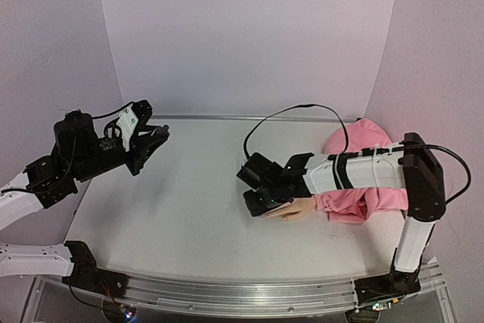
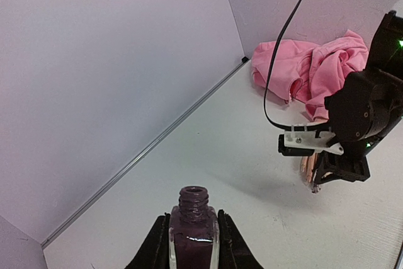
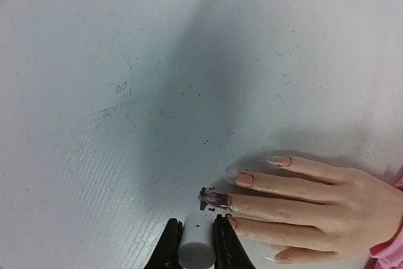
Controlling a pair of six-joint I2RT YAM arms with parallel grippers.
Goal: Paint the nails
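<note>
The right pincer [image 3: 196, 223] was clenched on a white cap [image 3: 196, 249], presumably the brush handle. It hung low over the fingertips of the mannequin hand [image 3: 327, 200]. That hand lay flat near the front right of the worktop [image 1: 189, 209]. Its long axis ran roughly parallel to the front edge, with the fingers pointing toward the left edge and the wrist in a pink sleeve [image 1: 363, 191] toward the right edge.

The nails [image 3: 244, 179] lay just ahead of the pincer tips. One of the middle ones [image 3: 217, 201] was already dark and smeared, and touched or nearly touched the brush end. The others looked pale, so the next stroke probably called for a small sideways shift across the fingers. The right arm was much the nearer.

The left pincer [image 2: 192, 218] was clenched on an open bottle [image 2: 193, 240] of dark polish, held upright above the back left of the worktop, well apart from the hand.

The worktop was white and faintly scuffed, and a pale backdrop [image 1: 249, 35] closed it in behind and at the sides.
</note>
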